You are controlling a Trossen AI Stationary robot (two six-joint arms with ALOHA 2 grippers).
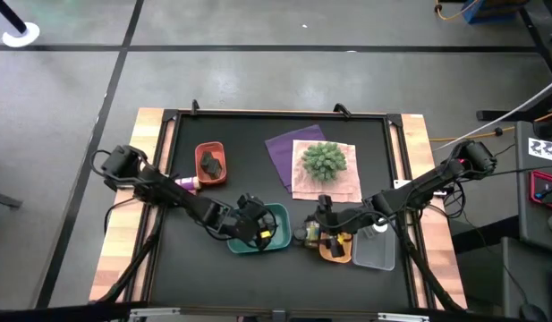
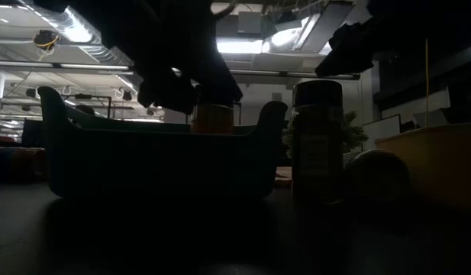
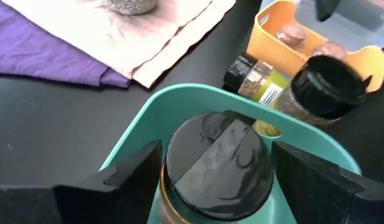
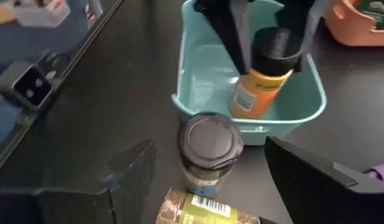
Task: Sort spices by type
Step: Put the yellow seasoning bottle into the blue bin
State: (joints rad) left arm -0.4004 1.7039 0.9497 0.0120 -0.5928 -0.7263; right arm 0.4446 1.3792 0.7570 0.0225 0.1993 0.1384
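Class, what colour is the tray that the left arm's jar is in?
Teal tray; the jar is orange-bodied. Right wrist view shows it best.

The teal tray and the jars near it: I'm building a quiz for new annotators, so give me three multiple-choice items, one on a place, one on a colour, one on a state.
1. Where is the orange jar with the black cap?
A. in the teal tray
B. on the purple cloth
C. in the clear tray

2. What colour is the tray holding the brown round pieces?
A. red
B. yellow-orange
C. white

3. How do the two jars just outside the teal tray stand?
A. both upright
B. both lying
C. one upright, one lying

Key:
1 A: the right wrist view shows the jar inside the tray's walls, between the left gripper fingers.
2 B: the yellow-orange tray in the left wrist view.
3 C: the dark-capped jar stands; the green-labelled jar lies beside it.
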